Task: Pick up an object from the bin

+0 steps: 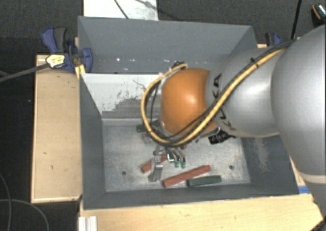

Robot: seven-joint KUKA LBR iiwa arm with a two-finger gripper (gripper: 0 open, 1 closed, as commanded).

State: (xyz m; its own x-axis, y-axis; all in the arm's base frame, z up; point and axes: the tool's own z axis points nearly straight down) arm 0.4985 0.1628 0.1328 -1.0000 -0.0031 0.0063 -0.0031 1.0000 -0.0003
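Because the orange cover on the wrist sits above it, the gripper shows as little more than a dark tip low over the bin floor, and I cannot tell whether it is open or closed, or whether anything is in it.

Right at the tip, on its arm side, lie some small green pieces. Just beside it on the opposite side lies a short red-brown piece, with a grey metal piece close below the tip. One of these is probably the thing to be picked, since they are nearest the gripper. A little further out, toward the near wall, a long red-brown stick lies flat, and a dark green stick lies against its far end. Furthest from the tip, up under the arm, is a small black thing.

The pieces are small and packed close, so a grasp could catch two at once, or nudge one aside and close on nothing. Flat pieces on a metal floor may also slide out. The yellow cable looped round the cover hangs low and might brush the back wall if the wrist tilts.

No label or brand can be read on any of the things. Some dark marks on the arm's silver shell are too unclear to make out.
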